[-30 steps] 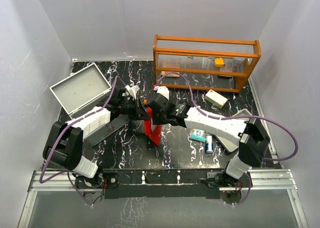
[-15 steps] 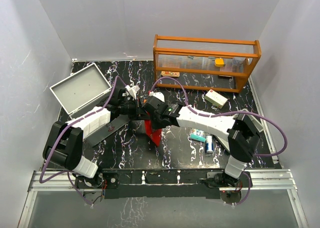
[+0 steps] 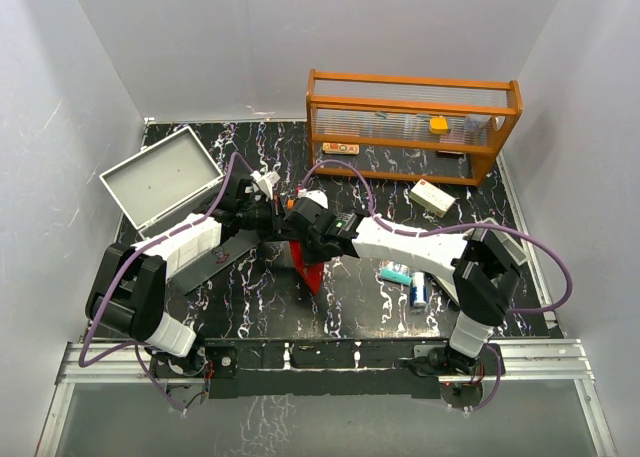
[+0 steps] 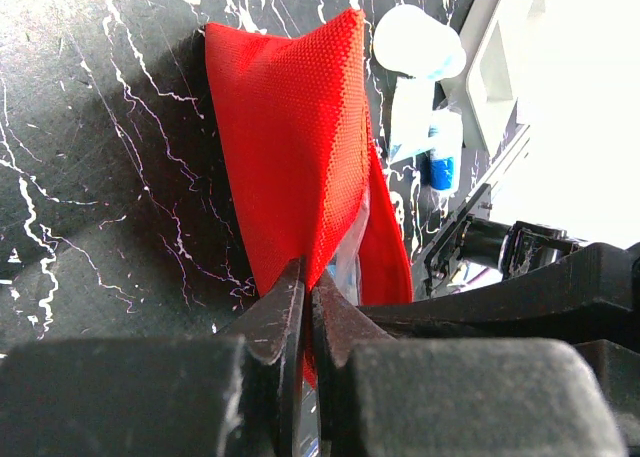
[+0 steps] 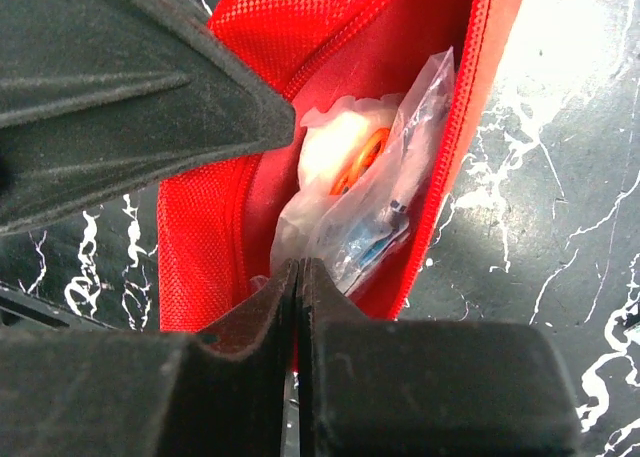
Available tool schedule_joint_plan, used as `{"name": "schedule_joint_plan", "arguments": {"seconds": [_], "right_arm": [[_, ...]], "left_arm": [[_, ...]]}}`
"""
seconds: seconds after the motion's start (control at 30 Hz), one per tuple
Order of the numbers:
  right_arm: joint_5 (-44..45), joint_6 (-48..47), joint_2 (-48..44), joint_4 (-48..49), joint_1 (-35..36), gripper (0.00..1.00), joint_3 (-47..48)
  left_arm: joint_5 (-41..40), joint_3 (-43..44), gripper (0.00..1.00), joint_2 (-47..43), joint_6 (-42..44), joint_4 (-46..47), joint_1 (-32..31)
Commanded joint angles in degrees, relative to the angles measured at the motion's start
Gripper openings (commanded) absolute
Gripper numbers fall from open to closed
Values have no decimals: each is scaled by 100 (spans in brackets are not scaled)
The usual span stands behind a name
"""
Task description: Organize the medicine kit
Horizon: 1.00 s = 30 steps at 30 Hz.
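The red medicine pouch point(image 3: 309, 264) stands open mid-table. It also shows in the left wrist view point(image 4: 295, 127) and the right wrist view point(image 5: 200, 227). My left gripper point(image 3: 278, 224) point(image 4: 307, 275) is shut on the pouch's upper edge. My right gripper point(image 3: 298, 224) point(image 5: 298, 269) is at the pouch mouth, jaws pressed together on the corner of a clear plastic packet point(image 5: 385, 217) that lies inside the pouch with an orange-and-white item point(image 5: 345, 147). The pinch point itself is partly hidden.
A teal box point(image 3: 396, 271), a blue-white bottle point(image 3: 419, 291) and a grey tray point(image 3: 478, 249) lie right of the pouch. A white box point(image 3: 432, 197) lies farther back. An orange shelf point(image 3: 412, 127) stands behind. An open grey case point(image 3: 160, 177) sits far left.
My right arm has moved left and down toward the pouch mouth, bringing its gripper beside the left gripper. The left arm and the pouch have stayed in place.
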Motion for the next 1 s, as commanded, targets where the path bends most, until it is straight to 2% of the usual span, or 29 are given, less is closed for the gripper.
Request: {"name": "schedule_joint_plan", "arguments": {"seconds": [0.0, 0.17, 0.27, 0.4, 0.57, 0.77, 0.97], "right_arm": [[403, 88, -277, 305, 38, 6, 189], [856, 136, -829, 393, 36, 21, 280], [1157, 232, -1077, 273, 28, 26, 218], [1622, 552, -1528, 254, -64, 35, -187], [1993, 685, -2055, 194, -500, 46, -829], [1947, 609, -2520, -53, -1276, 52, -1821], [1828, 698, -3018, -144, -1761, 58, -2731]], "left_arm": [[92, 253, 0, -62, 41, 17, -8], [78, 262, 0, -68, 74, -30, -8], [79, 271, 0, -49, 70, -39, -8], [70, 292, 0, -56, 91, -71, -8], [40, 354, 0, -71, 198, -198, -9], [92, 406, 0, -82, 314, -347, -8], [284, 422, 0, -50, 305, -327, -8]]}}
